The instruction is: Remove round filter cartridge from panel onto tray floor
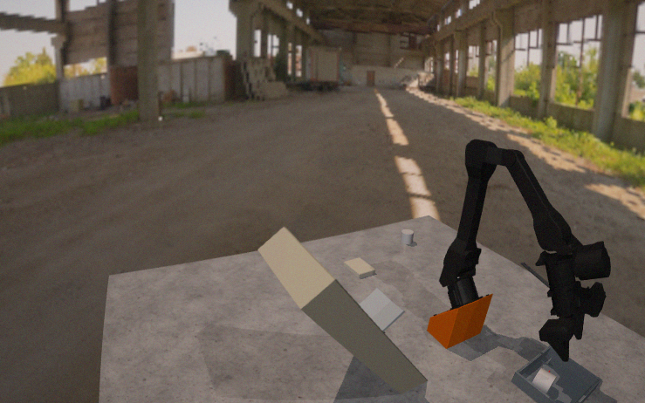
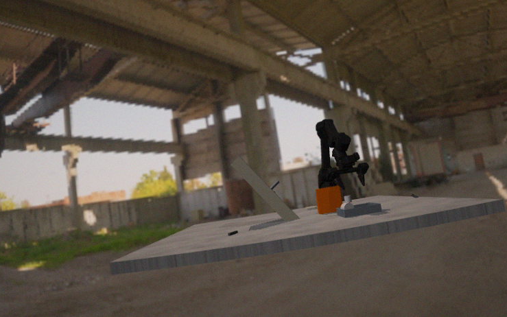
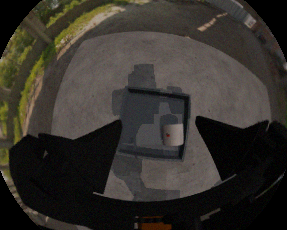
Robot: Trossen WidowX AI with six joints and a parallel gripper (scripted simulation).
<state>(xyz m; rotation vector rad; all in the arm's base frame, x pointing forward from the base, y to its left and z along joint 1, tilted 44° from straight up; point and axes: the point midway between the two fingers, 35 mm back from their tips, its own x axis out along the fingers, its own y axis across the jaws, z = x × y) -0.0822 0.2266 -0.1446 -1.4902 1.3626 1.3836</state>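
Note:
The filter cartridge [image 1: 543, 380] [image 2: 346, 206] [image 3: 173, 135] is a white cylinder with a small red mark. It lies on its side inside the grey tray [image 1: 529, 388] [image 2: 359, 211] [image 3: 187, 120], near one wall. My gripper [image 2: 352, 186] [image 3: 160, 122] is wide open and empty above the tray. In the wrist view the cartridge shows beyond the fingertips, nearer the right finger, and a gap separates the gripper from it. The slanted service panel [image 1: 365, 340] [image 2: 265, 189] shows only its back and edges in the top and exterior views; its front face is hidden. The cartridge's slots cannot be made out.
An orange wedge-like block [image 1: 460, 320] [image 2: 328, 200] stands by the arm's base. A pale plate [image 1: 382, 309] juts out beside the panel. A beige block [image 1: 360, 266] and a small white cylinder [image 1: 407, 236] stand farther back. A thin dark bar [image 1: 534, 273] lies behind the arm.

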